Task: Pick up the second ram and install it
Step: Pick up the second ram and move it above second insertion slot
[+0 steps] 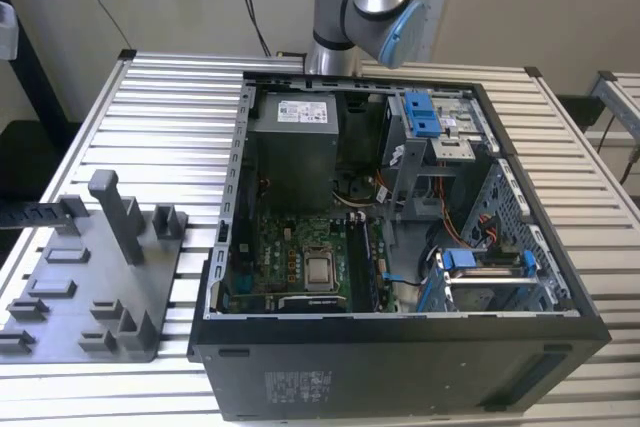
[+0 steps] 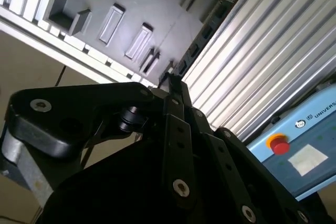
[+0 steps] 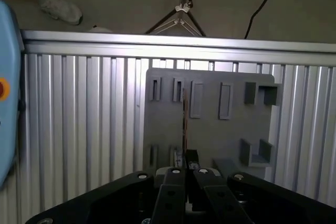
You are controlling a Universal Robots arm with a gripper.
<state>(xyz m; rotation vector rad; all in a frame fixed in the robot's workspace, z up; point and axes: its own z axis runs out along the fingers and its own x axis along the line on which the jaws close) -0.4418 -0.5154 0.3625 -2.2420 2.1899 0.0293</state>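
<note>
1. The second ram [image 3: 185, 119] is showing edge-on in the first wrist view, as a thin strip sticking out from between the fingertips of the end effector [image 3: 185, 163].
2. The end effector is pinching narrow on that strip, its jaws drawn almost together.
3. It is hanging well above the grey tray [image 3: 210, 140], which is lying on the ribbed table [image 1: 170, 107] just beside the open computer case [image 1: 400, 357].
4. I am judging the pick-up as done, since the stick is sitting clear of the tray's slots.
5. The installing is not yet done: the stick is hanging over the tray, well apart from the motherboard [image 1: 300, 247] inside the case.
</note>
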